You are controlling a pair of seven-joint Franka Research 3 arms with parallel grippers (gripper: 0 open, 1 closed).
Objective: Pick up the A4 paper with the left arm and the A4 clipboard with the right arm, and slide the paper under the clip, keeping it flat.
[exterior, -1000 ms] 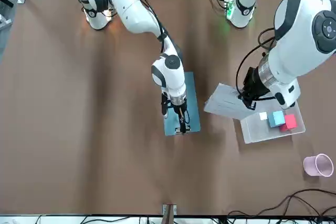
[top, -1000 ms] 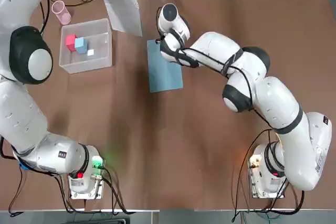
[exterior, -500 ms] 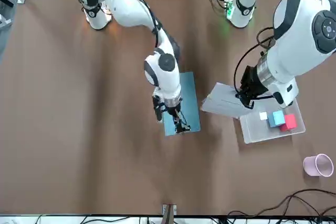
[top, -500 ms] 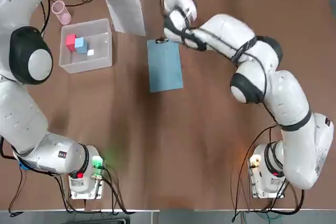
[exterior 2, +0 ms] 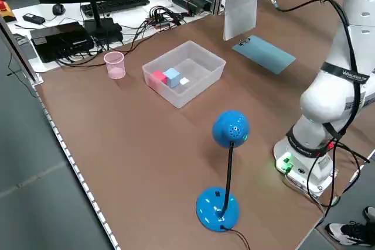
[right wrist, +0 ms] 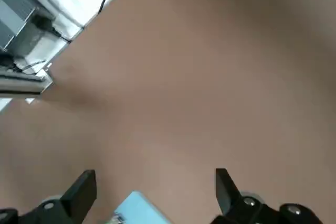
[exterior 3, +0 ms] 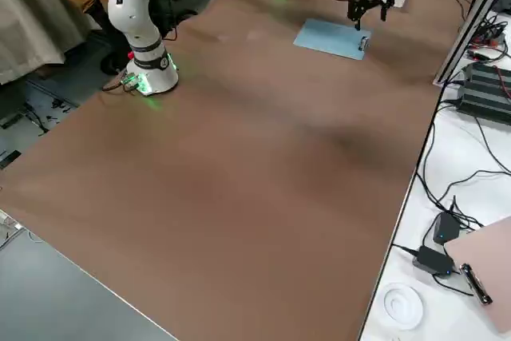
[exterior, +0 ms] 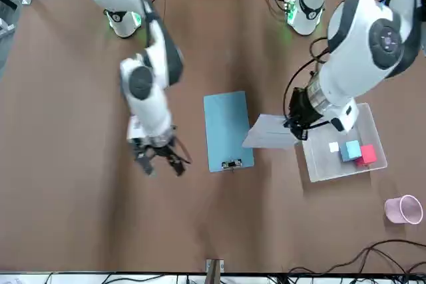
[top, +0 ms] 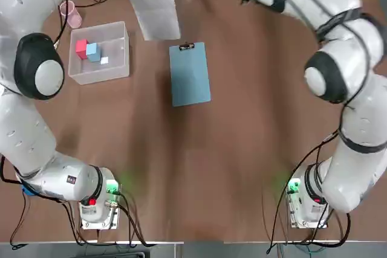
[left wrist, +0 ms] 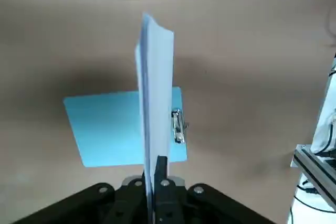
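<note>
Clipboard (top: pixel 190 74) flat mid-table, clip (top: pixel 186 46) at far end. Bin (top: pixel 100 52) to its left w/ 3 blocks in it; cup (top: pixel 69 14) beyond bin.

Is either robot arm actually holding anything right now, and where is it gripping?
The left gripper pinches the A4 paper by one edge, hanging above the table. The right gripper holds nothing.
</note>
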